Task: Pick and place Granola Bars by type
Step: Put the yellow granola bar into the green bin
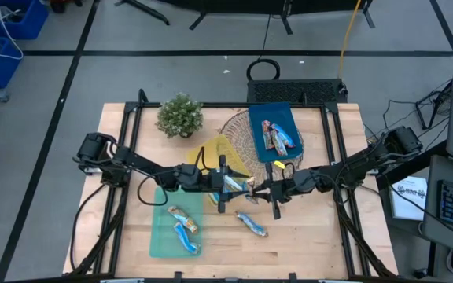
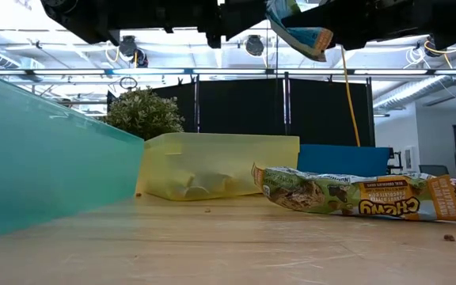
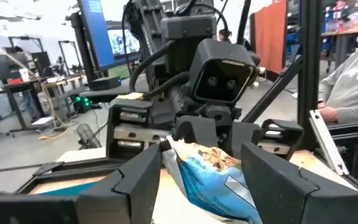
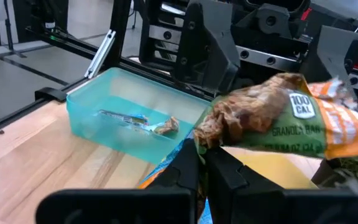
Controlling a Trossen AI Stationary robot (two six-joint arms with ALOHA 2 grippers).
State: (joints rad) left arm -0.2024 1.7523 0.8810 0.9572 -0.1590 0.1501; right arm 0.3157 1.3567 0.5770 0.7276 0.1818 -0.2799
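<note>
A blue-and-white granola bar [image 1: 238, 186] hangs in the air over the table's middle, between my two grippers. My right gripper [image 1: 259, 189] comes level from the right and is shut on it. My left gripper [image 1: 228, 185] comes level from the left and is open, one finger on either side of the bar's free end [image 3: 210, 180]. The low view shows the bar [image 2: 299, 32] high above the table. In the right wrist view a brown, green and orange wrapper [image 4: 278, 121] sits just past my shut fingers [image 4: 194, 171]. I cannot tell whether that is the same bar. My right gripper pinches the bar's end [image 3: 166, 144] between its two shut fingers, coming level from the table's right side. The bar is lifted clear of the table and runs from this hold toward the left gripper. My left gripper's fingers [image 3: 135, 180] flank the bar's other end; whether they touch it I cannot tell.
A blue tray [image 1: 289, 118] with bars sits on a wicker mat at the far middle. A yellow tray [image 1: 217, 149] lies behind the grippers. A green tray [image 1: 163, 236] with two bars is at the near left. A gold-brown bar [image 1: 252, 224] lies on the table. A plant [image 1: 181, 115] stands at the far left.
</note>
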